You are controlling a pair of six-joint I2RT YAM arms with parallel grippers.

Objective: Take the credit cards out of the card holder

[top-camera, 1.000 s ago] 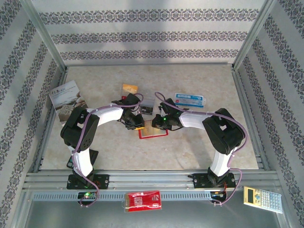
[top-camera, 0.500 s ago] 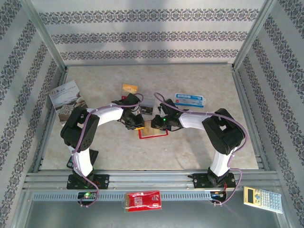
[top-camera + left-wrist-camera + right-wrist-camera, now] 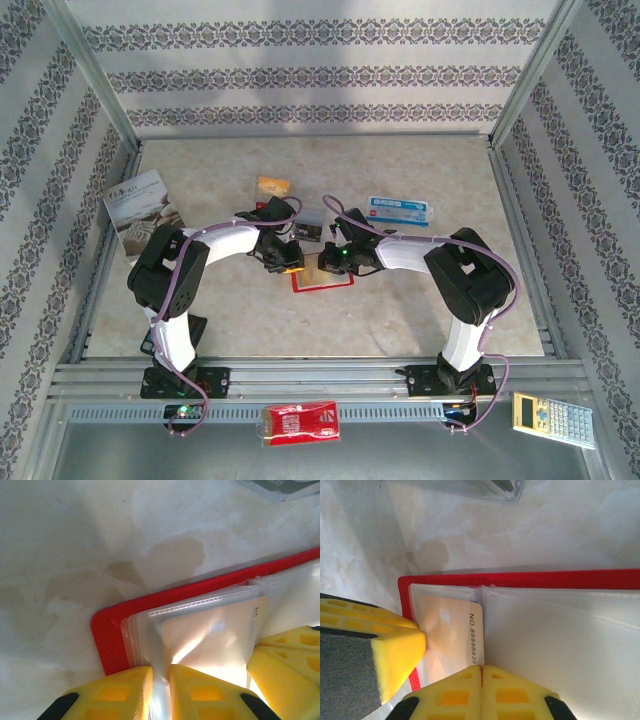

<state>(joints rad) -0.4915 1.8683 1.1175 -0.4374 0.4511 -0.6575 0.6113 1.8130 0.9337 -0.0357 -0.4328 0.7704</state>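
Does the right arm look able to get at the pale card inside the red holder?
Probably yes. The right gripper sits shut at the edge of the pale card, and the left gripper stands slightly open over the clear leaves of the card holder. The card sits in a clear plastic pocket.

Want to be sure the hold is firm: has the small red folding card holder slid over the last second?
No. The red card holder stays put in the top view, its near edge as far from the aluminium front rail as before.

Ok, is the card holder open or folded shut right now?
Open: the card holder lies spread flat, clear pockets up, a pale card in one.
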